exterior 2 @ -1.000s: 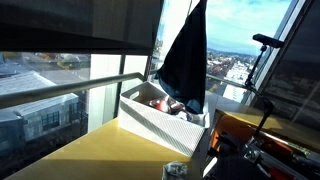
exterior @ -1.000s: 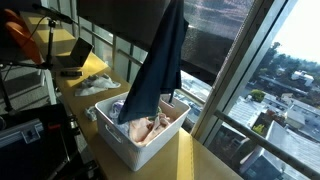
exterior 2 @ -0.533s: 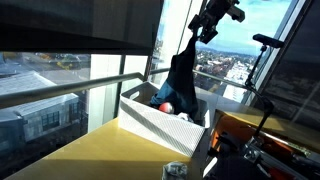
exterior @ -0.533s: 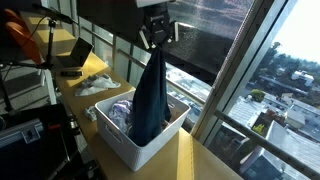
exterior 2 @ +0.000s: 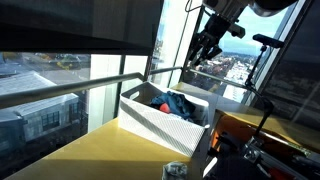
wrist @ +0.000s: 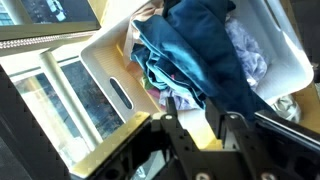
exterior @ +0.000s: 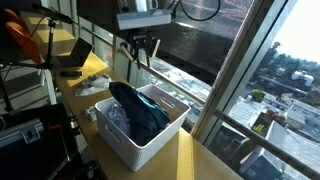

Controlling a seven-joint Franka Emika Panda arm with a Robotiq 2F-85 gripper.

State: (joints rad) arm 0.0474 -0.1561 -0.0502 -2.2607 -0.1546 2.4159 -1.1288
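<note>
Above the white basket (exterior: 150,150), my end effector (exterior: 146,55) is hanging with its fingers parted and nothing between them. Half a second ago I was dangling the dark blue cloth (exterior: 138,110) from a tight grip. Now it is lying crumpled inside the basket on the other clothes (wrist: 252,52), so I am judging it released. The basket is sitting on the yellow tabletop (exterior: 190,162). I am finding no label or writing to read.
</note>
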